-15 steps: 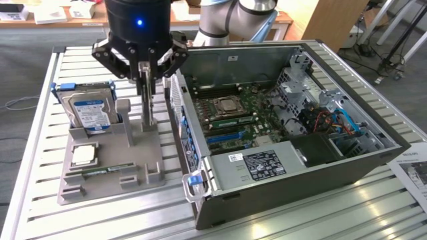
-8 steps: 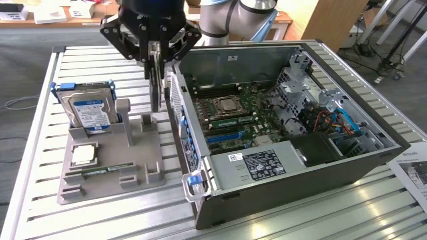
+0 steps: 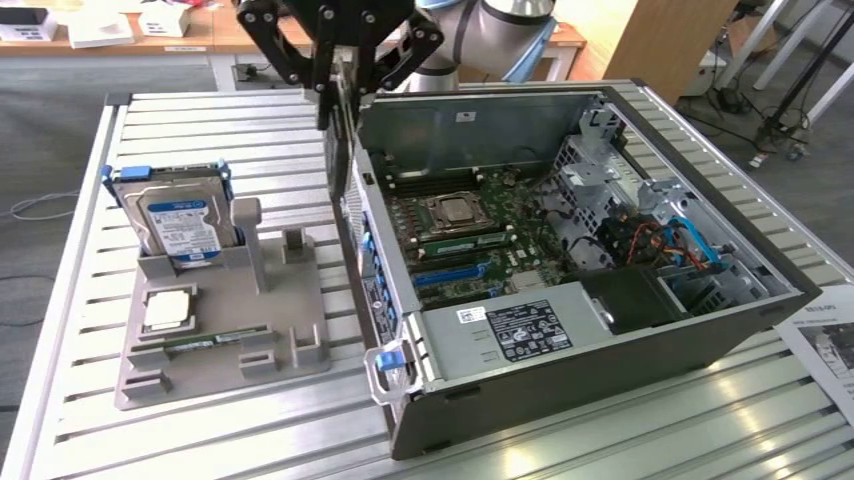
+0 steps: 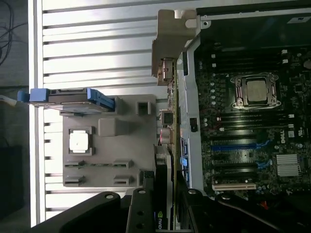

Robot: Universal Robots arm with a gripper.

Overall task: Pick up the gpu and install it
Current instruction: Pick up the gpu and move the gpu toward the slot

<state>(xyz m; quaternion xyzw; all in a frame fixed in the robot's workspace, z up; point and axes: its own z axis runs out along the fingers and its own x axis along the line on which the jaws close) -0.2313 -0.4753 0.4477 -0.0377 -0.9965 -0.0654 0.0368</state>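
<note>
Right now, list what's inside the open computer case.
Inside the computer case: a motherboard with CPU socket and blue expansion slots, a silver power supply, and a drive cage with cables. Whatever lies beneath the power supply is covered.

table (image 3: pixel 200 430): ribbed alu, shiny | tray (image 3: pixel 287 305): grey matt plastic | PC case (image 3: pixel 601 372): dark matt metal | gpu (image 4: pixel 163 165): black, silvery metal bracket

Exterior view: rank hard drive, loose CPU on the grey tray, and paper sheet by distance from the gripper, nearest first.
1. Hard drive, standing in the grey tray, to the exterior view's left of the gripper.
2. Loose CPU, flat on the same tray, nearer the camera.
3. Paper sheet, exterior view's far right, past the computer case.
</note>
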